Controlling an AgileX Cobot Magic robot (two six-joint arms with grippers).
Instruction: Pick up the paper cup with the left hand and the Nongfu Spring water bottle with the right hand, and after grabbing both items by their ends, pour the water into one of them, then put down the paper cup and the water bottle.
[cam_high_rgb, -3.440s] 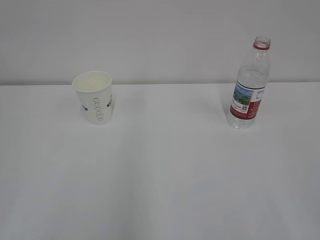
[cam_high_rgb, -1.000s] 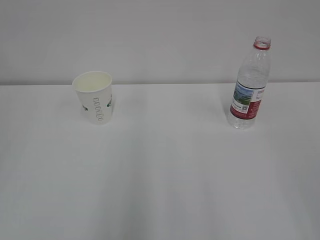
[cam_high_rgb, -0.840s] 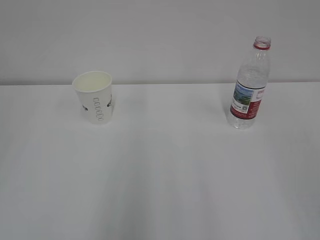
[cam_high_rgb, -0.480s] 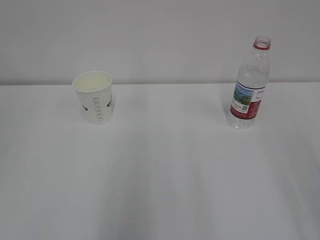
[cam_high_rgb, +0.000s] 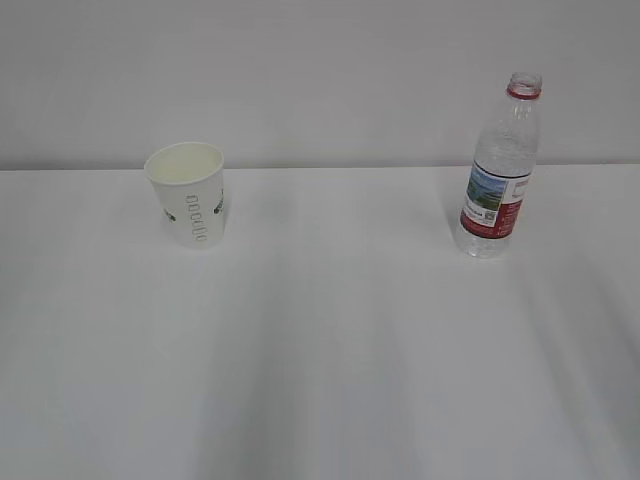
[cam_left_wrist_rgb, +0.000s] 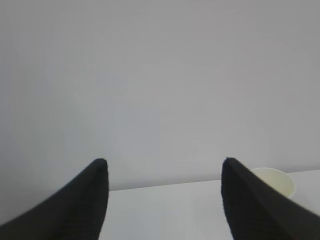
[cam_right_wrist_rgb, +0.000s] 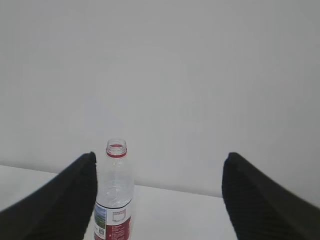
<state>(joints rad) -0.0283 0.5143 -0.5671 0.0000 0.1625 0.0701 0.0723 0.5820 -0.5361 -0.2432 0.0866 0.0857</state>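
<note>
Paper cup (cam_high_rgb: 188, 193) upright, cream interior visible

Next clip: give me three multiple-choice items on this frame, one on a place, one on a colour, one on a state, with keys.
1. Seen from the exterior camera, the cup stands:
A. left of the bottle
B. right of it
C. touching it

2. The bottle's neck ring is:
A. blue
B. red
C. green

3. The left claw is:
A. shut on the cup
B. shut, empty
C. open, empty

Key: 1 A, the cup stands left and well apart; 2 B, a red band under the open mouth; 3 C, fingers spread with nothing between them.
</note>
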